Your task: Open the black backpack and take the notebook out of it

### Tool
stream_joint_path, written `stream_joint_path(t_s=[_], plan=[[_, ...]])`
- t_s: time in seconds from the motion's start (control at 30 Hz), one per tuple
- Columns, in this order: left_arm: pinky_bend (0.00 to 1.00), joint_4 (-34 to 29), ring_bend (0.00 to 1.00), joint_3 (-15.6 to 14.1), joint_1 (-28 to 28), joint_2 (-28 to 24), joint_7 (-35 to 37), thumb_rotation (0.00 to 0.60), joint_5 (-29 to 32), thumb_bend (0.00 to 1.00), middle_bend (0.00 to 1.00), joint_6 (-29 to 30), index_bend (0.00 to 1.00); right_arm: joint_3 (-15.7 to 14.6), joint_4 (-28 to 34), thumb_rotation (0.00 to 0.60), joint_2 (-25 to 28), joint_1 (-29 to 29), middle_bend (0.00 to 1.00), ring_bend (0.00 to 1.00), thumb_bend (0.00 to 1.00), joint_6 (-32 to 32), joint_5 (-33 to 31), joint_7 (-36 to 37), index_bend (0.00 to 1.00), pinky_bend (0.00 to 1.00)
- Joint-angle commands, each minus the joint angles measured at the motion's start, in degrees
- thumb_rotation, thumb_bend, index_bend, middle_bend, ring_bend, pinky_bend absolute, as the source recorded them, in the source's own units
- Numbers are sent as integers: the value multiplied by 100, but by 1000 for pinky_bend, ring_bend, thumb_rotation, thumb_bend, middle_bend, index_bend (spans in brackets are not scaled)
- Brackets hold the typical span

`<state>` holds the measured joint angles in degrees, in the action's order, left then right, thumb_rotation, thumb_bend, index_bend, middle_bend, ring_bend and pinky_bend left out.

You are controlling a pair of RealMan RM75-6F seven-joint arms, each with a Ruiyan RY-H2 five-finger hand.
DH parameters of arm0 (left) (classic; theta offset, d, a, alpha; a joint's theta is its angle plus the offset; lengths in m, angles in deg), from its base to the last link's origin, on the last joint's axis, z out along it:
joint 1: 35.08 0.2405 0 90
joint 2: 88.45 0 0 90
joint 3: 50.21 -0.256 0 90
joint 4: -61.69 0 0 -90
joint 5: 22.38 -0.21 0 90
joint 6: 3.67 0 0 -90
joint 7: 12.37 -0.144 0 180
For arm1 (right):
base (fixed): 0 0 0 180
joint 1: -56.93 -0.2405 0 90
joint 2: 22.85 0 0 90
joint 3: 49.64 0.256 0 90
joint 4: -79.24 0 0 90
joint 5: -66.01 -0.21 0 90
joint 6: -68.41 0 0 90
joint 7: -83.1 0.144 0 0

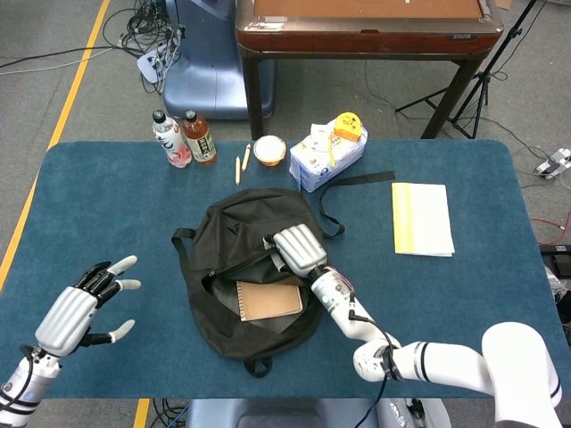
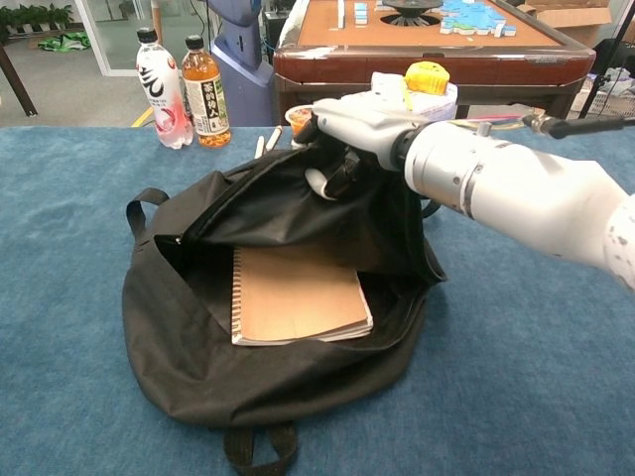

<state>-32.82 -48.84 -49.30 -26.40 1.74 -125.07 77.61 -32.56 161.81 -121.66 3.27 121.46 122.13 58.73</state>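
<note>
Pinching the flap of the black fabric backpack, right hand holds it raised; brown spiral-bound notebook lies exposed inside, mid-table on the blue tabletop; left hand fingers spread, empty, near front-left corner

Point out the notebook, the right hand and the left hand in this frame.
notebook (image 2: 298, 296): chest view, middle of its brown cover.
right hand (image 2: 342, 124): chest view, back of the hand gripping the backpack flap.
left hand (image 1: 78, 309): head view, back of the hand, fingers spread.
</note>
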Motion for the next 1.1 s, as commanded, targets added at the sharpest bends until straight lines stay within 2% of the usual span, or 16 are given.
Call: stream_joint_path(t_s=[0.03,0.1,0.23,0.4,0.63,0.8,1.1], plan=[[179,243,278,-39,-202,136,352,600,-356,227,252,141,355,90,-156,600,-61,-99,574,519,825,-37,-149,-50,605,559],[285,359,333,-95,-319,187,603,600,-585,227,313,205,391,128,-233,600,-92,-152,574,519,825,-55,-222,-82,605,559],[366,559,385,-228,-664,309,950,600,-1067,227,386,165,430,208,-324,600,-142,-301,574,519,825,-180,-449,-166,605,559],[378,805,388,-288,-1162,575,1093,600,-1353,227,393,-197,439,280,-320,600,-176,-481,574,519,825,-168,-585,-350,605,559],[378,1456,390,-230,-1756,1242,1284,600,-1318,227,404,-570,443,372,-246,600,-179,-767,574,519,825,-182,-776,-628,605,559],[378,1938,390,-229,-2053,1672,1355,600,-1294,227,408,-651,444,396,-295,600,-210,-953,574,519,825,-226,-926,-773,605,559],[377,3118,390,-440,-2395,2391,1247,600,-1310,227,409,-732,433,467,-270,600,-125,-1213,574,519,825,-183,-1157,-993,605,559]])
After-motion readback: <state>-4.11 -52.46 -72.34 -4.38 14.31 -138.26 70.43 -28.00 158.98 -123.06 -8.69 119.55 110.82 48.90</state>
